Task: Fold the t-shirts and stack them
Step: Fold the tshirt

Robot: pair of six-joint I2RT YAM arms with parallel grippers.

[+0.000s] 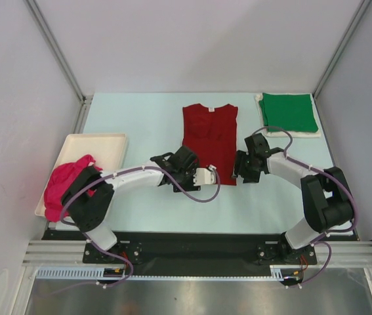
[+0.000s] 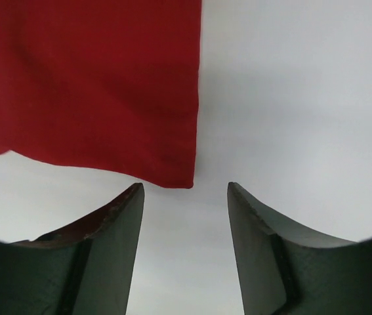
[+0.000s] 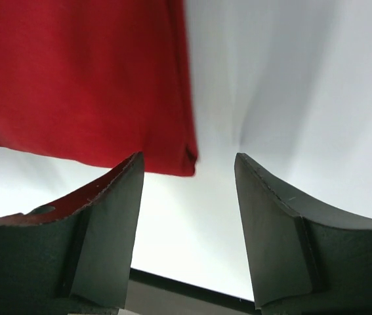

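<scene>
Overhead, the dark red cloth t-shirt (image 1: 210, 141) lies flat on the counter (image 1: 140, 118); the left wrist view shows the left pincer (image 2: 186, 216) parted, empty, near its hem corner, the right wrist view the right pincer (image 3: 189, 190) likewise.

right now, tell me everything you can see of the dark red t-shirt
The dark red t-shirt is plain soft cloth. It lies flat on the pale table with its neckline at the far end, a narrow rectangle with no sleeves sticking out. The left gripper and right gripper stand open at its near corners, neither holding it.
</scene>
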